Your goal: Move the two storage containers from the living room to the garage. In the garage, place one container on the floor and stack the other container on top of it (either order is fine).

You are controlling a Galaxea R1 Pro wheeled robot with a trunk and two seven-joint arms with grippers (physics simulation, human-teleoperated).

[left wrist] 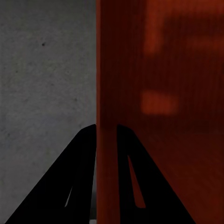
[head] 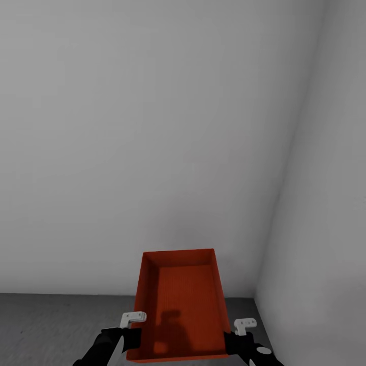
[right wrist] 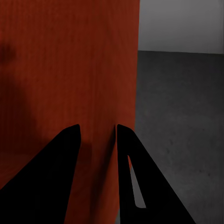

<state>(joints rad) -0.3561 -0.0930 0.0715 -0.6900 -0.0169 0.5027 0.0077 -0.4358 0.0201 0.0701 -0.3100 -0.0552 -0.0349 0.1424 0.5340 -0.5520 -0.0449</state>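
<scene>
Both claws are pinching the side walls of the container, left gripper and right gripper, holding it above the floor near the corner, so uneven lowering could tilt it or slip a wall free.

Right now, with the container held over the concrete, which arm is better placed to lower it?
Neither alone: the left fingers pinch the storage container's left wall and the right fingers pinch its right wall. Both arms should probably lower it together onto the floor.
</scene>
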